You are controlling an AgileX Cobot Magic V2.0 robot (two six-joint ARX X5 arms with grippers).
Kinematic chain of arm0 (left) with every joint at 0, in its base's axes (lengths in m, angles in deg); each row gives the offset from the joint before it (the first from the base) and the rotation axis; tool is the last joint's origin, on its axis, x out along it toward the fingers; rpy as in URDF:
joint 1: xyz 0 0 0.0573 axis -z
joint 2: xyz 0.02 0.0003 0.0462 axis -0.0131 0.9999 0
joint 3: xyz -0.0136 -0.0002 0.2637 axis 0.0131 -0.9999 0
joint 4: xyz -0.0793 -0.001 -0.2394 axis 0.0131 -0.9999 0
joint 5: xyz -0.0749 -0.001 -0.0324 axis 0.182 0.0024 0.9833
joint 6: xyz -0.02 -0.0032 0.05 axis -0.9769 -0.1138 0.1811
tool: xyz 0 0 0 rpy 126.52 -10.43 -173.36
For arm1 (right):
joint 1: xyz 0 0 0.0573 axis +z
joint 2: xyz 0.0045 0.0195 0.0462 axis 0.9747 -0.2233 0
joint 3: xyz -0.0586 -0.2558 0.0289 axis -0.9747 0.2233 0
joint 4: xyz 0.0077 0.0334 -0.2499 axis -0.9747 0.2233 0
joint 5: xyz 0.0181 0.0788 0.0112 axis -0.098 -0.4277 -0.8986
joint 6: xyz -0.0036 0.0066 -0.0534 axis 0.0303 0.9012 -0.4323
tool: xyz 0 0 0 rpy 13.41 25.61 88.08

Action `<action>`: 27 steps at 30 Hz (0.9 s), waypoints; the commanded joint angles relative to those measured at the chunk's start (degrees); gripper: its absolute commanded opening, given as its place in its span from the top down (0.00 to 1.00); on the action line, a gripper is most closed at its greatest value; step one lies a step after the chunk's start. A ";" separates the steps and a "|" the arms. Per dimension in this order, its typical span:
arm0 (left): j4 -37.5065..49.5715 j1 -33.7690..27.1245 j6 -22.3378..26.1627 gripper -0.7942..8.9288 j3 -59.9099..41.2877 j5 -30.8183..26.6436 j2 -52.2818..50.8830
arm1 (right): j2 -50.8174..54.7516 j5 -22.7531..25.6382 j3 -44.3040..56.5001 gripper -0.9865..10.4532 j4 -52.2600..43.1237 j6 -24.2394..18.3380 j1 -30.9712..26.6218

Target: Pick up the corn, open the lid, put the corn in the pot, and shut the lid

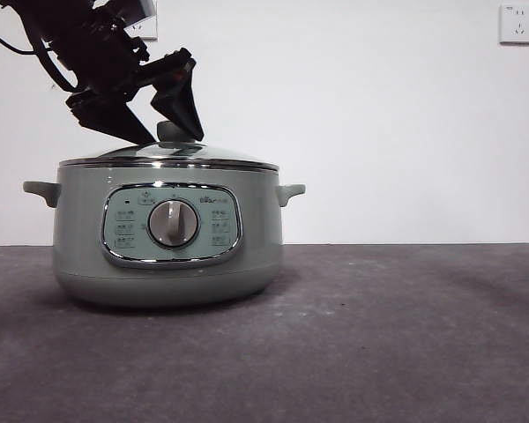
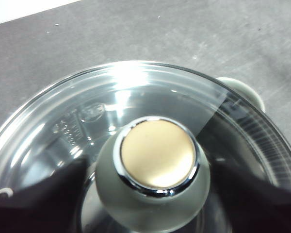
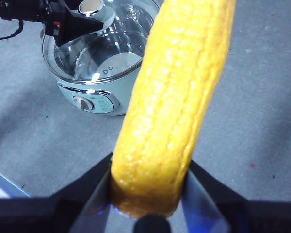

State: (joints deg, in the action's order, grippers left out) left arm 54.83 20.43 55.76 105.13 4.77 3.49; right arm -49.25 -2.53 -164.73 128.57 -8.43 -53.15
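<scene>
The sage-green pot (image 1: 167,233) stands on the left part of the table with the glass lid (image 1: 172,157) resting on it. My left gripper (image 1: 176,139) comes down from the upper left, and its jaws stand open on either side of the lid's knob (image 2: 155,165), not clearly touching it. In the right wrist view my right gripper (image 3: 150,194) is shut on the yellow corn (image 3: 179,87), held high above the table and well away from the pot (image 3: 94,99). The right gripper does not show in the front view.
The dark grey table (image 1: 379,335) stretches to the right of the pot. A white wall stands behind, with a socket (image 1: 517,24) at the top right. Two pot handles jut out beyond the lid's rim.
</scene>
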 commanded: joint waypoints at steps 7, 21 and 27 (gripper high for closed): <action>0.39 0.31 -0.83 0.93 0.24 0.35 0.44 | -0.20 -0.15 -0.24 0.92 -0.15 -0.39 0.04; 0.28 -0.11 -0.83 0.93 1.42 0.35 -4.59 | -0.24 -0.17 -0.24 0.92 -0.26 -0.39 0.04; -0.63 -0.31 -0.83 0.93 2.47 0.35 -11.45 | -0.87 -0.20 -0.24 0.92 -0.44 -0.39 0.04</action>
State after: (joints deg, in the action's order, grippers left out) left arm 51.73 20.30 55.34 105.77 4.70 -6.02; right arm -49.84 -2.53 -164.73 128.55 -8.43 -53.15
